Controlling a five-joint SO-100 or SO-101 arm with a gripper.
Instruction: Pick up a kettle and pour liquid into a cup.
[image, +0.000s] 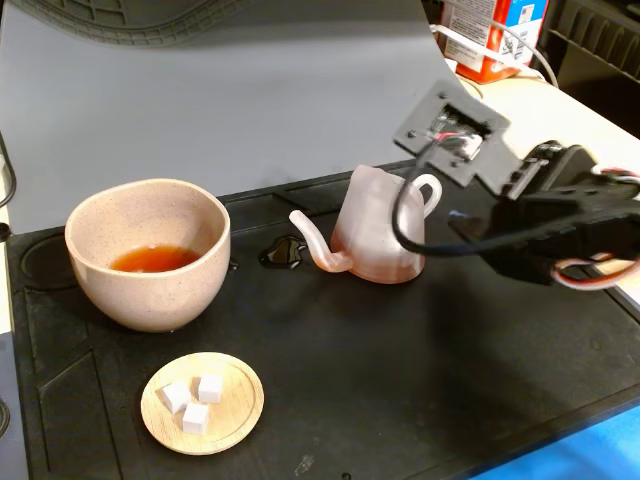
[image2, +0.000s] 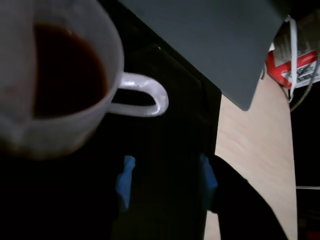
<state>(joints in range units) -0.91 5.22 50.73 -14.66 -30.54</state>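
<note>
The pale-pink kettle (image: 375, 235) stands upright on the black mat, spout pointing left toward the cup (image: 148, 252). The speckled beige cup holds reddish-orange liquid (image: 152, 259). A small dark puddle (image: 283, 252) lies by the spout tip. My gripper (image: 462, 228) is just right of the kettle's white loop handle (image: 428, 190), open and empty. In the wrist view the kettle (image2: 50, 140) fills the upper left with dark liquid (image2: 65, 70) inside. Its handle (image2: 145, 95) lies just beyond the blue fingertips (image2: 125, 180) of the gripper (image2: 166, 180), not between them.
A small wooden dish (image: 236, 415) with three white cubes sits in front of the cup. The black mat (image: 400, 380) covers the table. A grey board (image: 250, 90) lies behind it. A red-and-white carton (image: 490, 35) stands at the back right on the bare wooden table (image2: 255, 150).
</note>
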